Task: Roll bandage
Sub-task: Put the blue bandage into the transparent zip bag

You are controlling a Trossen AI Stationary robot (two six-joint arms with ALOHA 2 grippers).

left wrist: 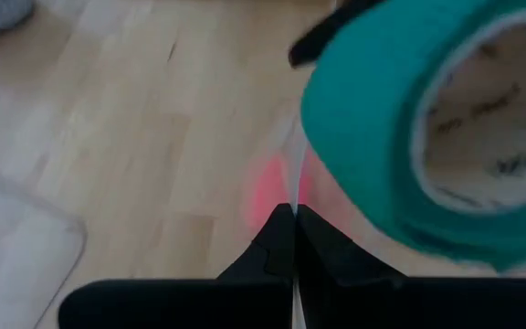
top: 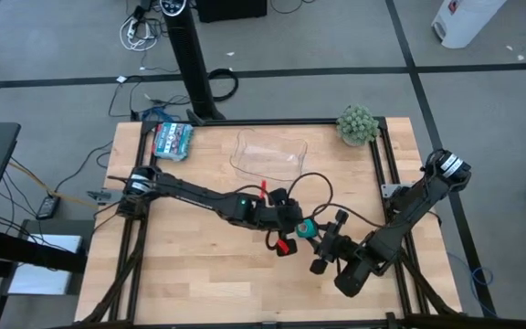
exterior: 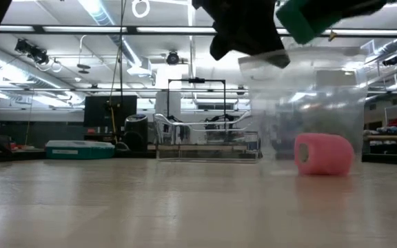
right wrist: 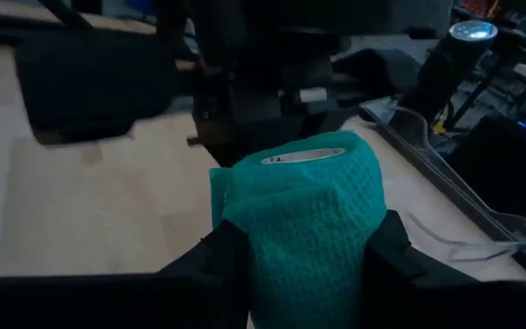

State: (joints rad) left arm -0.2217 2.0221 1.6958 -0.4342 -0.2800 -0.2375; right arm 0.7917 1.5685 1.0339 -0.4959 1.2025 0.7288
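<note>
The bandage (right wrist: 299, 219) is a compact teal roll with a pale cardboard core (left wrist: 491, 119), held above the table at centre right (top: 307, 228); it shows at the top of the low view (exterior: 316, 17). My right gripper (right wrist: 304, 265) is shut on it from the near right (top: 322, 242). My left gripper (left wrist: 292, 215) is shut right beside the roll on its left (top: 292, 222). A short teal flap (right wrist: 219, 196) leads from the roll toward the left gripper. My right gripper pinches the roll's curved side (right wrist: 354, 247) between its two fingers, one on each side. The roll is lifted clear of the table, its core end turned toward my left gripper. My left gripper's shut fingertips (left wrist: 281, 228) meet a thin edge (left wrist: 292, 174) of clear plastic hanging down by the pink roll; the contact is too thin to tell more.
A pink roll (exterior: 322, 153) lies on the table under the grippers (top: 286, 247). A clear plastic container (top: 268, 151) stands behind it. A teal-patterned packet (top: 173, 139) lies at the far left, a small green plant (top: 357, 123) at the far right.
</note>
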